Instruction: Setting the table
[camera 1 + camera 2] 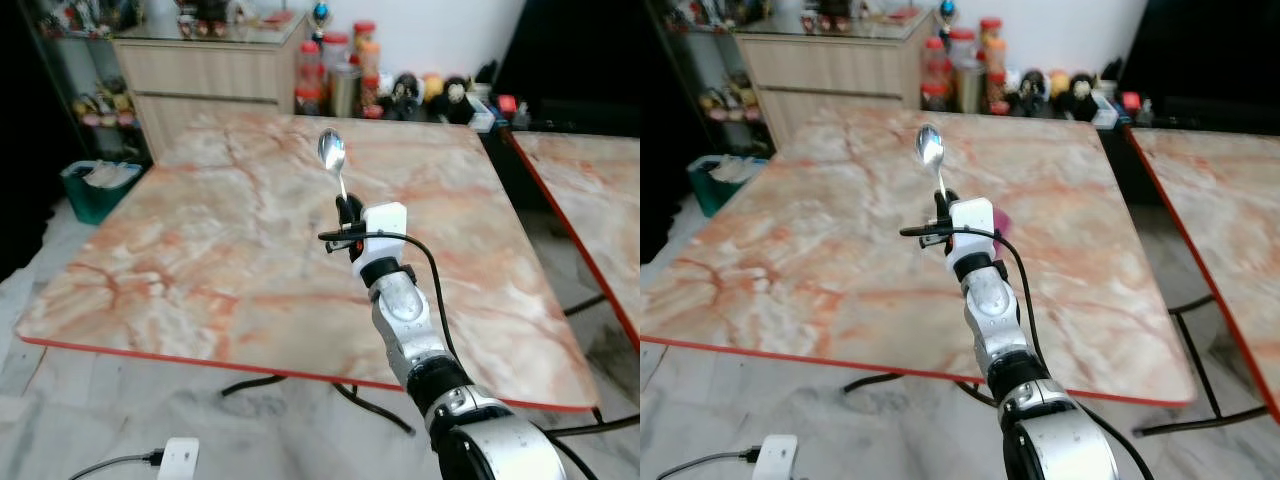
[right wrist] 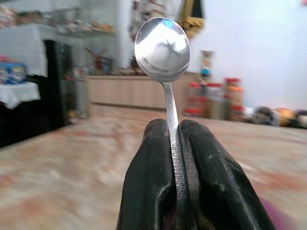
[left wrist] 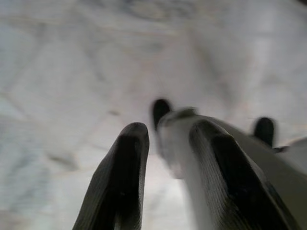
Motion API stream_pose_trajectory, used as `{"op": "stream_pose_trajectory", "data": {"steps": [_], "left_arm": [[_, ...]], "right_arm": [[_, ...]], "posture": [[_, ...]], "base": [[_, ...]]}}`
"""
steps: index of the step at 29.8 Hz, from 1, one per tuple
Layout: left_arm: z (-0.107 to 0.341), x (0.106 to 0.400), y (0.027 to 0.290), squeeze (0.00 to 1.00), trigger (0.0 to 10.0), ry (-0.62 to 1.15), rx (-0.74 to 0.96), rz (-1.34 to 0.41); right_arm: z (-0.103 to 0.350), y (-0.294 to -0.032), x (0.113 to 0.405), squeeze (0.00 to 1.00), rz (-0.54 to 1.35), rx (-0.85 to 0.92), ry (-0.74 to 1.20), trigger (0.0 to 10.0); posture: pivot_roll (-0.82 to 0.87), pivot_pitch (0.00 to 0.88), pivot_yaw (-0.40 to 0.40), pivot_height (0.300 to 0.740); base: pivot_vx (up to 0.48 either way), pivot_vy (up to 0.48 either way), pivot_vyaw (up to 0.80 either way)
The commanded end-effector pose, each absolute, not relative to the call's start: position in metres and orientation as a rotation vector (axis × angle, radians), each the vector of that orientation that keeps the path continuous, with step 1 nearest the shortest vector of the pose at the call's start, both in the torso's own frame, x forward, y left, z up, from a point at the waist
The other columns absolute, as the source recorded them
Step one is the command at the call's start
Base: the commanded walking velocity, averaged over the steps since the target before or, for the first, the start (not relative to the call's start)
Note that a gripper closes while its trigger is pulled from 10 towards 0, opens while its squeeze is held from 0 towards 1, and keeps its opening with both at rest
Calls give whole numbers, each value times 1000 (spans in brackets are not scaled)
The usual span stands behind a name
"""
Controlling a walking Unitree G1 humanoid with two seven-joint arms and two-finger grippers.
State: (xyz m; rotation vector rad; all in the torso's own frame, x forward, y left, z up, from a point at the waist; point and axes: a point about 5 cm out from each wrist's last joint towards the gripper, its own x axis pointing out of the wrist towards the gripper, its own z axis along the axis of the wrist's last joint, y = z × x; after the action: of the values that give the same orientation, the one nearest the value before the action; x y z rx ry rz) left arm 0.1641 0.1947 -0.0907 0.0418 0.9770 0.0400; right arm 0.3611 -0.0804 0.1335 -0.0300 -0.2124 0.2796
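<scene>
Hanging over pale floor, the left gripper [image 3: 163, 158] is seen with fingers slightly parted, nothing between them; over the marble table [image 1: 200, 250], a spoon [image 1: 333, 155] is held upright, pinched by the right gripper [image 1: 349, 212].

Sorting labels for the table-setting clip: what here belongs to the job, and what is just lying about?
Job: shiny metal spoon, held upright in the right gripper; bare pink marble table.

Lying about: jars and bottles, wooden cabinet, teal bin, white charger.
</scene>
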Motion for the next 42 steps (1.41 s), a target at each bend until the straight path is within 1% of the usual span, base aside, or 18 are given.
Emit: {"op": "stream_pose_trajectory", "data": {"steps": [1, 12, 20, 26, 29, 32, 42], "left_arm": [[-92, 160, 197, 0, 10000, 999, 48, 46], [-93, 159, 197, 0, 10000, 1001, 47, 52], [-92, 160, 202, 0, 10000, 999, 59, 61], [-92, 159, 202, 0, 10000, 1005, 68, 55], [-92, 159, 203, 0, 10000, 1005, 69, 54], [-91, 160, 204, 0, 10000, 1002, 71, 54], [-92, 160, 203, 0, 10000, 1004, 67, 58]], "right_arm": [[142, -76, 363, 0, 282, -12, -241, 10000], [141, -78, 363, 0, 274, -10, -235, 10000], [140, -79, 363, 0, 265, -17, -229, 10000], [133, -84, 363, 0, 213, -17, -185, 10000], [130, -89, 364, 0, 178, -74, -162, 10000], [128, -95, 366, 0, 142, -53, -140, 10000], [130, -96, 367, 0, 136, -41, -137, 10000]], "posture": [[38, 0, -21, 740], [35, 0, -17, 740], [37, 0, -16, 740], [34, 0, -8, 740], [36, 0, -3, 740], [41, 0, -7, 740], [40, 0, -9, 740]], "base": [[0, -292, 0], [0, -294, 0], [0, -297, 0], [0, -311, 0], [0, -293, 0], [0, -291, 288], [0, -288, 0]]}}
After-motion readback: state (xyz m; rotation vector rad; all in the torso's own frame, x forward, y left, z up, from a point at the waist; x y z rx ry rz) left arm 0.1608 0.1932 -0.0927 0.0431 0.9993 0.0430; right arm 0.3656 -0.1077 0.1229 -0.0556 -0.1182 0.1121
